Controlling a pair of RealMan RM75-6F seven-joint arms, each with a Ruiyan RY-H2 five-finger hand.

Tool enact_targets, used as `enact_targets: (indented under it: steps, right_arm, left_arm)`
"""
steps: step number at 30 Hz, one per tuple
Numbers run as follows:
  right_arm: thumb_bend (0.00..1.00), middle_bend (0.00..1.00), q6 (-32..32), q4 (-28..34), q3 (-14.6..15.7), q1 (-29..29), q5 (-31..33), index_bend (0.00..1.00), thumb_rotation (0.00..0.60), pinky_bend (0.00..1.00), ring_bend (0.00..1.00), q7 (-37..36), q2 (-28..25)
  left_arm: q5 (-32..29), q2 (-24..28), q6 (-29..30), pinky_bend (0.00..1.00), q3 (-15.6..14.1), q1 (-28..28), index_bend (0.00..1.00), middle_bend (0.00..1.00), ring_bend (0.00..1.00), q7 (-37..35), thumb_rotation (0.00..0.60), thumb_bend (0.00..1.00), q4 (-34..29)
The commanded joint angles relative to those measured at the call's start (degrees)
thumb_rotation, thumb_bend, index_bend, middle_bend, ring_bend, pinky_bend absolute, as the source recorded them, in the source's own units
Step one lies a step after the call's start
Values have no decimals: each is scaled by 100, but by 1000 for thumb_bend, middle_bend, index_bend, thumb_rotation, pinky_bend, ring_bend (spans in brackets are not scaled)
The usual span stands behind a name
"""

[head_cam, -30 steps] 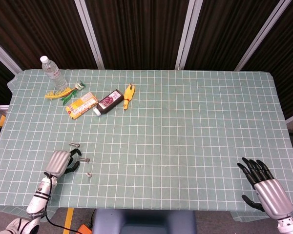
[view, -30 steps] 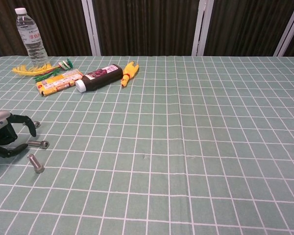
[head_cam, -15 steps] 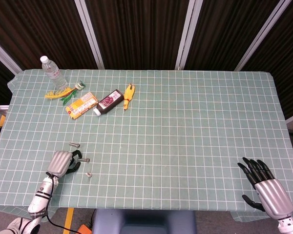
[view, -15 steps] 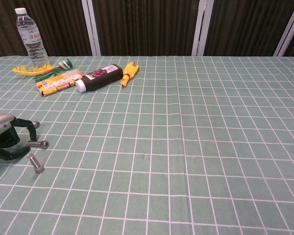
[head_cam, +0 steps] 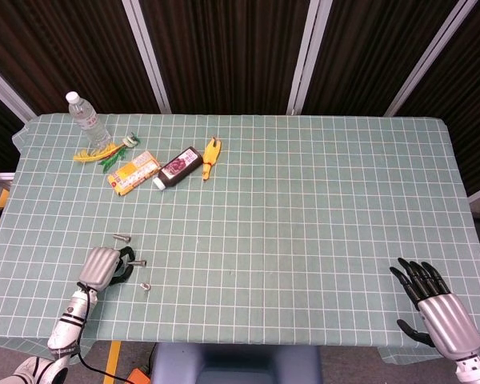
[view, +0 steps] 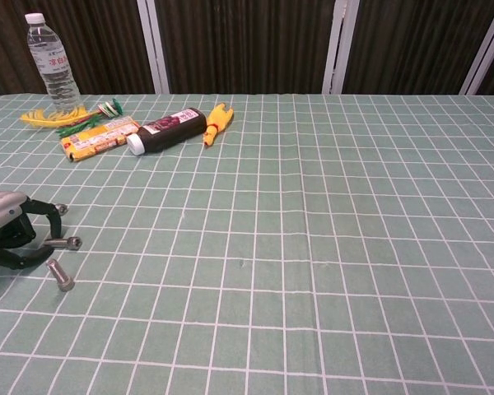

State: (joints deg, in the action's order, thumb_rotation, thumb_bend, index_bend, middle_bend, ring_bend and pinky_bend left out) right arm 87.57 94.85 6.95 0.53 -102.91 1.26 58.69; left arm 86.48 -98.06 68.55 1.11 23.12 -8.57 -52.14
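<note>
Reaching for a small metal bolt, the left robot hand (head_cam: 102, 266) sits low on the table (head_cam: 304, 208) near its front left corner. Its dark fingers (view: 34, 207) curl around the middle bolt (view: 64, 243), which lies on its side on the green cloth. I cannot tell for sure if the fingers are squeezing the bolt yet or only cupping it. From the chest view it looks like the bolt is on the table and not lifted.

Two more bolts are close by. One bolt (view: 59, 209) lies a bit farther back, just beside the fingertips. Another bolt (view: 61, 275) lies nearer the front edge, just beside the thumb.

To do this step well, I think the hand should go slowly. The bolt is round and can roll away if it gets bumped. Closing the thumb and one finger on its two sides, near the middle of the bolt, should keep it steady. The hand should not push down hard, because the cloth could bunch up. It should also stay clear of the other two bolts so they do not get knocked.

The right robot hand (head_cam: 436, 308) rests far away, near the front right corner. Its fingers are spread and it holds nothing.

At the back left stand a water bottle (head_cam: 86, 118), a yellow box (head_cam: 134, 171), a dark bottle (head_cam: 178, 166) lying down, and a yellow rubber chicken. They are well apart from the hands.
</note>
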Motion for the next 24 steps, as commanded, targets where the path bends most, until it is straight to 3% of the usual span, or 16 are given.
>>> enact_targets:
  steps: [1, 8, 18, 24]
  right_arm:
    - [309, 0, 2, -2, 1, 0, -5, 0, 600, 0, 0, -1, 2]
    - [309, 0, 33, -10, 8, -8, -32, 0, 600, 0, 0, -26, -5]
    - [309, 0, 64, -17, 26, -18, -69, 0, 600, 0, 0, -67, -29]
    - [309, 0, 92, -25, 28, -26, -78, 0, 600, 0, 0, -108, -46]
  left_arm:
    - [3, 18, 30, 1000, 5, -5, 577, 1000, 1000, 16, 600, 441, -24]
    - [15, 151, 138, 1000, 10, -32, 583, 1000, 1000, 136, 600, 513, -232]
    - [160, 378, 422, 1000, -24, -69, 576, 1000, 1000, 600, 600, 508, -706]
    - [328, 547, 544, 1000, -118, -66, 585, 1000, 1000, 1608, 600, 508, -890]
